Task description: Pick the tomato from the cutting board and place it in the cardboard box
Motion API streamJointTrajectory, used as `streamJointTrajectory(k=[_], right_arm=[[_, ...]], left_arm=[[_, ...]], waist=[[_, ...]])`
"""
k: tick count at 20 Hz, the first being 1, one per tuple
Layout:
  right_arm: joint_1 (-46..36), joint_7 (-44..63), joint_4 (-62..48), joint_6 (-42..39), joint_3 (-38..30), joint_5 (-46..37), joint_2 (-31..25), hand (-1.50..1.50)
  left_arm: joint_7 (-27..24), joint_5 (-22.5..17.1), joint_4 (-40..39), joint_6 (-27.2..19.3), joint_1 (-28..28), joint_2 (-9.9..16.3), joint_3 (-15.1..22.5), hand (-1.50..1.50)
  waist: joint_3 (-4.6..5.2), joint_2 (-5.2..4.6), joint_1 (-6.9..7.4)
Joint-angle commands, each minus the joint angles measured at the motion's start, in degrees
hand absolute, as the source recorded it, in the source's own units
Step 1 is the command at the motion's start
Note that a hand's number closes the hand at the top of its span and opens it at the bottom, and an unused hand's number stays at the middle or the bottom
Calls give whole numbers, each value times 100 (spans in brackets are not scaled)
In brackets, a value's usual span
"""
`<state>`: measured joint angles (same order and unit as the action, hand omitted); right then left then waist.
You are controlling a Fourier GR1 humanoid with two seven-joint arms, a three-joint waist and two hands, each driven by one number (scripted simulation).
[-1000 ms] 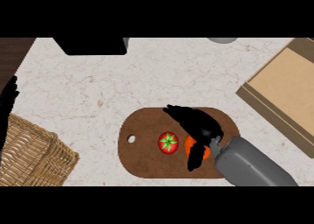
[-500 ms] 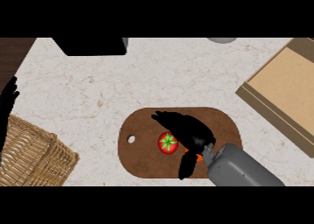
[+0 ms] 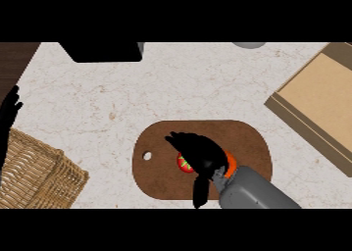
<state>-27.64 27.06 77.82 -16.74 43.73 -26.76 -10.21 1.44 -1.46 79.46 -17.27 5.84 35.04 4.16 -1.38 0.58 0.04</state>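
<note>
Right hand (image 3: 200,156) now covers tomato (image 3: 184,164)

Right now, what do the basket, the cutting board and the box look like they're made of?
Basket: woven wicker or straw, tan, visible weave. Cutting board: likely wood, dark brown, matte, faintly mottled. Box: cardboard by its flat, plain tan panels and flaps.

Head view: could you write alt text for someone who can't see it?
The right hand covers a red tomato on a brown cutting board. A cardboard box lies at the right, a wicker basket at the left beside the resting left hand.
</note>
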Motion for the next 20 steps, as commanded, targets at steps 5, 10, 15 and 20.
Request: streamJointTrajectory(k=[5,10,15,20], right_arm=[[-254,-190,-997,586,-23,-721,384,150],[-16,-516,-1080,1593,176,-1476,419,150],[-46,-1206,-727,1670,-518,-1388,-875,150],[512,-2262,-1393,1904,-1789,-795,-2954,150]], left_arm=[[186,-25,-354,70,-59,-262,43,0],[423,143,-40,-96,-181,-372,174,0],[9,38,-349,10,-320,-299,-77,0],[276,-87,14,-98,-594,-25,-341,0]], waist=[[137,-82,51],[134,-67,31],[140,-53,-120],[76,-84,-681]])
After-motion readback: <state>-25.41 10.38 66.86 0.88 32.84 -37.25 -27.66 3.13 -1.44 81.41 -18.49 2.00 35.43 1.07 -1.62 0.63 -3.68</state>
